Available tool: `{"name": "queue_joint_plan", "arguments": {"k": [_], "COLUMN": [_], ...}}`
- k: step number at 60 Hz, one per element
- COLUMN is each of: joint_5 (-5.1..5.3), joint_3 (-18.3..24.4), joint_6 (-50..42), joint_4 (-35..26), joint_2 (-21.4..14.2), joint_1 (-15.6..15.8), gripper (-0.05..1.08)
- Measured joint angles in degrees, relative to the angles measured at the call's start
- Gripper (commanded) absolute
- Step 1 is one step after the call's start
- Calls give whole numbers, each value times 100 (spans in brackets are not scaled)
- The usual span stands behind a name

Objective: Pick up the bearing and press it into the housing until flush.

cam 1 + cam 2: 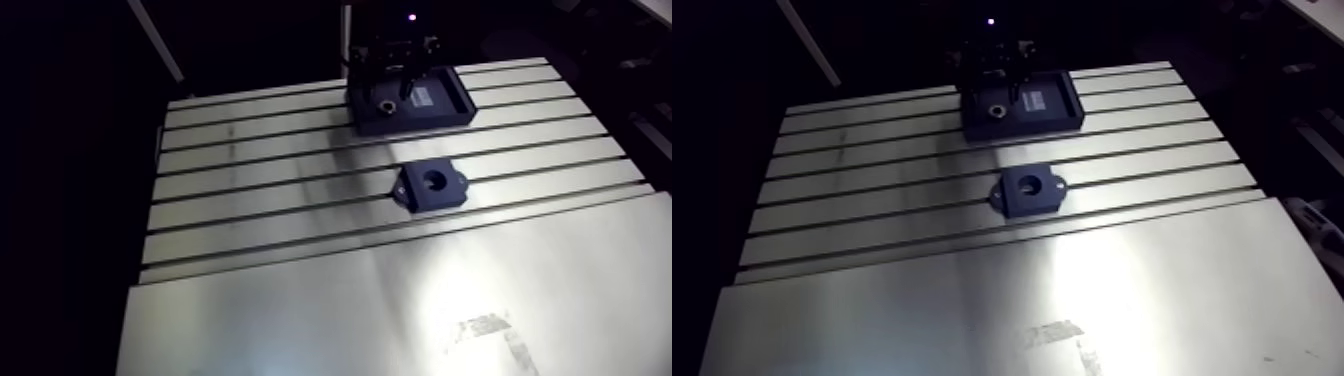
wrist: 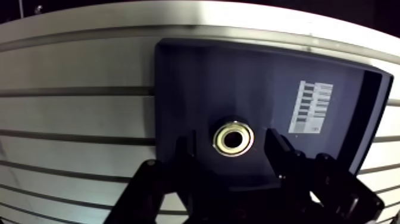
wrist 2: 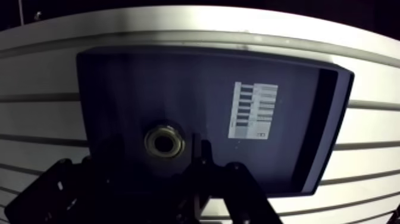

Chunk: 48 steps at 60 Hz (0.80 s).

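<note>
The slotted aluminium table (image 1: 300, 300) fills the arm view, its grooves running side to side across the far half and a smooth plate covering the near half. A dark, shallow tray (image 1: 452, 104) sits against the table's far edge, about midway along it, square to the slots. Nearer, around the middle of the slotted part and well apart from the tray, stands the dark housing (image 1: 432, 186). Its round bore faces up, and its two ears, the block's long axis, lie roughly along the slots, slightly skewed.

The gripper (image 2: 229, 142) hangs over the tray. In the wrist view its two dark fingers (image 2: 280, 149) are spread wide, one on either side of the bearing (image 3: 163, 140). There is a clear gap of tray floor between each finger and the ring, so the jaws hold nothing.

The bearing is a small metallic ring lying flat on the tray floor with its bore axis upright and its hole open to the camera. It rests close to the tray's near wall, towards the left corner as the arm view shows it. A white printed label (image 2: 311, 107) lies flat on the floor towards the tray's opposite side, its text too small to read
</note>
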<state>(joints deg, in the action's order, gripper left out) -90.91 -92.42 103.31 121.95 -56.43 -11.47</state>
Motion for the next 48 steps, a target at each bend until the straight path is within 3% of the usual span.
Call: {"name": "queue_joint_plan", "arguments": {"k": [48], "joint_5": [-1], "joint_3": [-33], "joint_6": [7], "joint_4": [75], "joint_2": [55], "joint_1": [-18], "gripper": [35]}}
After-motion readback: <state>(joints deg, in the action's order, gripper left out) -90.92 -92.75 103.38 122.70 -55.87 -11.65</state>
